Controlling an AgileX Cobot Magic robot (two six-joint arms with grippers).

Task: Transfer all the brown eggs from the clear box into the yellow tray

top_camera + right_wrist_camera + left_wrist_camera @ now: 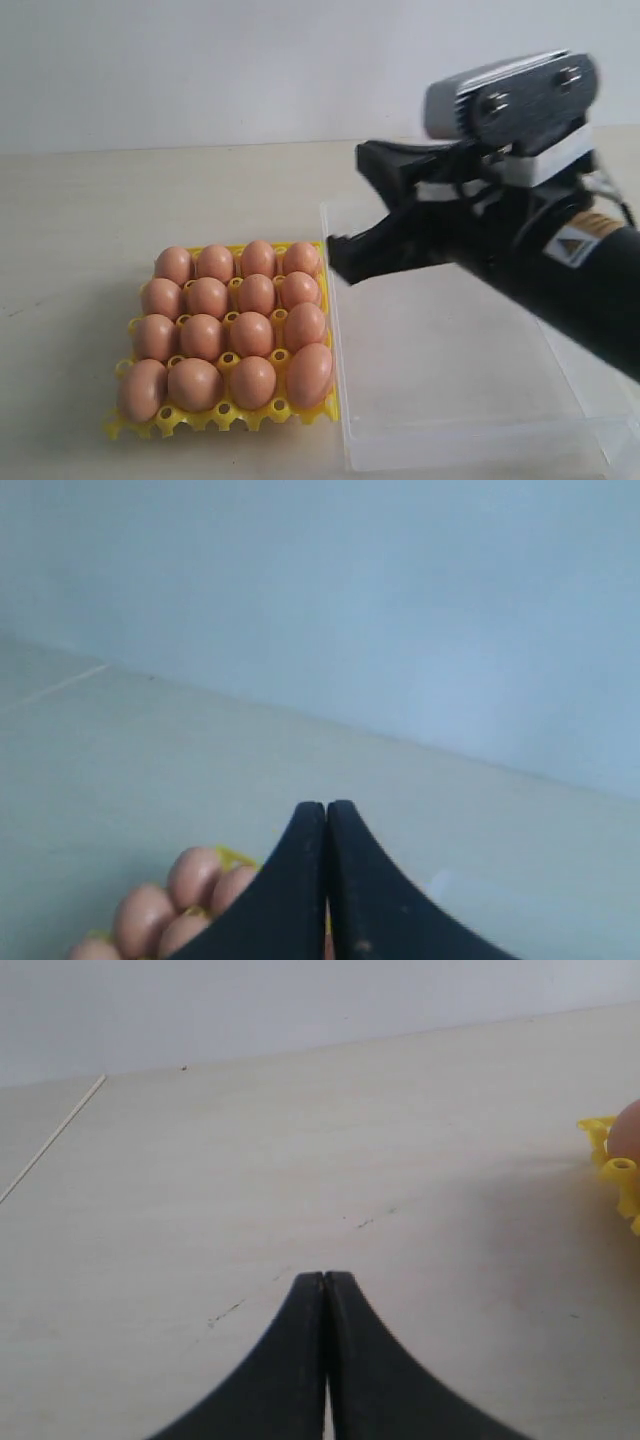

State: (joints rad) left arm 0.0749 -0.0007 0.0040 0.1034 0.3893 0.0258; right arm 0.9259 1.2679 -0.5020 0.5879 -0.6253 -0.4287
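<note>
You'll find the brown eggs (230,330) in the lower left of the exterior view: 16 of them, 4 rows of 4, each in a cup of the yellow tray (225,415). The tray sits on the desk (80,230) with its right edge just beside the left wall of the clear box (470,400), which fills the lower right of that view.

Your right hand (326,810) hangs in the upper right of the exterior view, over the far left corner of the box. It is above and to the right of the tray, clear of the eggs. Its wrist view shows the 2 black fingertips pressed flat together with nothing between them, so it is clenched on nothing. A few eggs show low in that view, left of the fingers.

Your left hand (324,1278) is clenched too, tips meeting in a thin seam, holding nothing, over bare desk. 1 egg and a bit of yellow tray peek in at the right edge of its view.

In the exterior view the right arm covers the far right part of the box, the frame cuts the box's near right corner, and the hand is blurred. The left hand does not appear there.
</note>
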